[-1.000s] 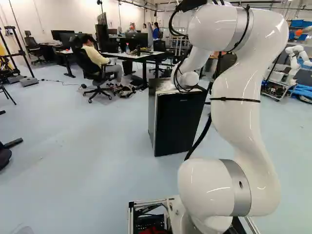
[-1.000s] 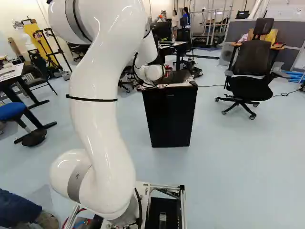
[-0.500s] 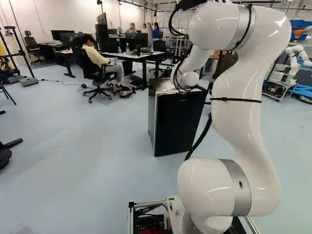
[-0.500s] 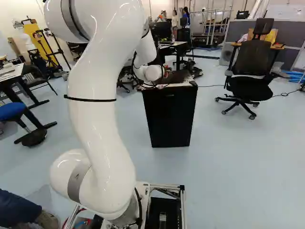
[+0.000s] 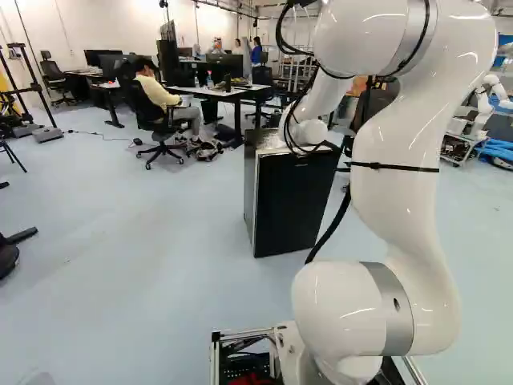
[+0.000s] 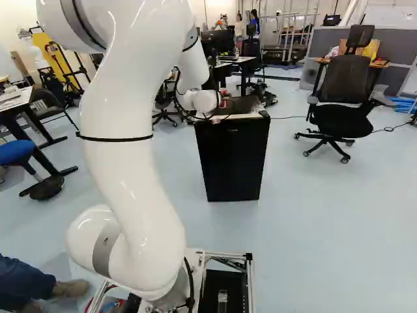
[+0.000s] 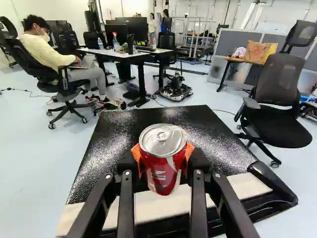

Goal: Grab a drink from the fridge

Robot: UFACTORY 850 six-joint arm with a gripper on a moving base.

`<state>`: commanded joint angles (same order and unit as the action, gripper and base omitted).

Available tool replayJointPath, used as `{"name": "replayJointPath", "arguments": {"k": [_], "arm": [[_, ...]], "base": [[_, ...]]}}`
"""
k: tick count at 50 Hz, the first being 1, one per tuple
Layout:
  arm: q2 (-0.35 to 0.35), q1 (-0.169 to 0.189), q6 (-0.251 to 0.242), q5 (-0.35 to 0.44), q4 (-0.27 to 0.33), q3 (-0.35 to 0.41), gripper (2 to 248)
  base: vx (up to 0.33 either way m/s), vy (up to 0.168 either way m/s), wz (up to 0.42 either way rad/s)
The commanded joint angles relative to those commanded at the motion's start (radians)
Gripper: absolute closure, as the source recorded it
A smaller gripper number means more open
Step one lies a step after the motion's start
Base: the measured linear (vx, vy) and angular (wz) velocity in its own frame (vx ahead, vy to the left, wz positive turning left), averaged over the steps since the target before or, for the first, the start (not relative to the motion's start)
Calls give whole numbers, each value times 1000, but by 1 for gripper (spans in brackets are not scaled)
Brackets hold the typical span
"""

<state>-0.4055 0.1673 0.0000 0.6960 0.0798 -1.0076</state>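
Over the front of the fridge top, my gripper (image 6: 224, 104) is mostly hidden behind the wrist in the right base view. In the wrist view the gripper (image 7: 163, 161) is shut on a red drink can (image 7: 159, 173) with a silver lid, orange pads pressing it from both sides. The can is upright above the fridge; whether its base touches the top cannot be told. The small black fridge (image 5: 295, 204) has its door shut, seen from the front in the right base view. Its dark glossy top (image 7: 106, 144) has a pale strip along the front edge.
An office chair (image 6: 342, 98) stands right of the fridge in the right base view. Desks (image 5: 216, 92) with monitors are behind it. Another robot (image 5: 485, 100) is at the far right of the left base view. A blue stool (image 6: 16, 152) stands at the left.
The arm's upper part has shifted right in the left base view and left in the right base view, and the wrist slightly left in the latter. The base and fridge have stayed put.
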Motion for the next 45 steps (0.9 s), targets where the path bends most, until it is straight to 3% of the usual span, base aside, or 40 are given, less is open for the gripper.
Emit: {"name": "replayJointPath", "arguments": {"k": [23, 45], "arm": [[121, -30, 0, 31, -14, 163, 149], [278, -68, 0, 72, -32, 373, 149]], "base": [[0, 0, 0], [0, 0, 0]]}}
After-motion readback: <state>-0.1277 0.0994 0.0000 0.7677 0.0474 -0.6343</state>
